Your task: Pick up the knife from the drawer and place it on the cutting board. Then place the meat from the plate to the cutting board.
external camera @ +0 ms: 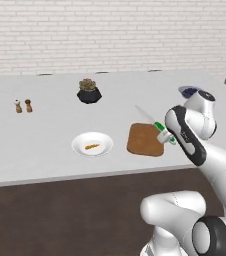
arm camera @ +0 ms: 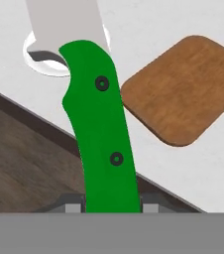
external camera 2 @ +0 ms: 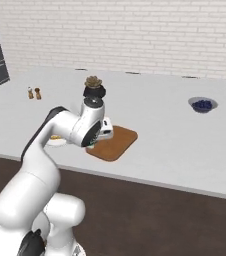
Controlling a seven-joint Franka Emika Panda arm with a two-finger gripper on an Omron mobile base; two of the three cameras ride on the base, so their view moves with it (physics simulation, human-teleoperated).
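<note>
Your gripper (external camera: 164,134) is squeezed tight on the knife (arm camera: 101,134). It holds the bottom end of the green handle, so the blade sticks out in front, away from the fingers. That keeps the sharp part free to be laid down first.

In the left base view the knife is up in the air, not touching anything. The pale blade points up and back, and the handle hangs over the right side of the cutting board (external camera: 145,139). So you are probably carrying it in to set it down.

The cutting board lies near the front edge of the counter (external camera: 50,160). The plate (external camera: 92,144) sits just beside it, on its left, also close to the front edge. That makes the second job short: the meat (external camera: 91,146) lies in the middle of the plate, waiting.

Farther back on the counter stand a dark pot with a plant (external camera: 89,92) and two little shakers (external camera: 23,106). A blue bowl (external camera 2: 202,105) sits toward the back right corner. None of them is in your way.

I think you need to lower the knife flat onto the board, then let go.
</note>
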